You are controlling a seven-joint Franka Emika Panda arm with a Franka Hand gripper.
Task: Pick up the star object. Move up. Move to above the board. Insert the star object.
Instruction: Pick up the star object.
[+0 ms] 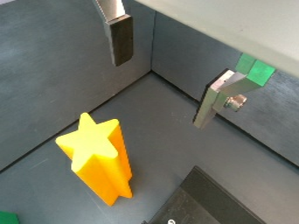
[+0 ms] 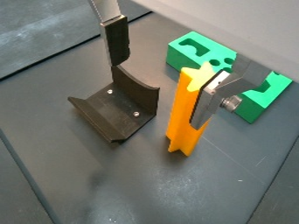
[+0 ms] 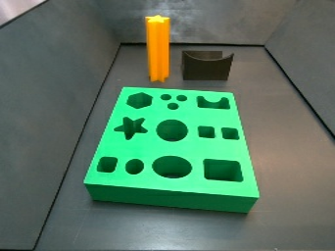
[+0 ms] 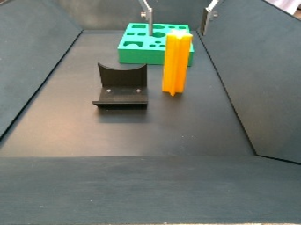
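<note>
The star object [image 4: 177, 61] is a tall orange prism standing upright on the dark floor, beside the fixture; it also shows in both wrist views [image 1: 96, 156] [image 2: 184, 114] and in a side view [image 3: 157, 47]. The green board [image 3: 116, 132] with shaped cutouts lies flat; its star hole [image 3: 129, 126] is empty. The board also shows in a side view [image 4: 127, 44] and in a wrist view [image 2: 187, 54]. My gripper [image 4: 179, 12] hangs open and empty above the star's top. It shows in both wrist views [image 1: 167, 70] [image 2: 163, 70], with nothing between its fingers [image 2: 115, 44].
The dark fixture [image 4: 120, 86] stands on the floor beside the star object and shows in other views too [image 2: 117, 109] [image 3: 207, 64]. Grey walls [image 4: 253, 70] close the workspace on both sides and at the back.
</note>
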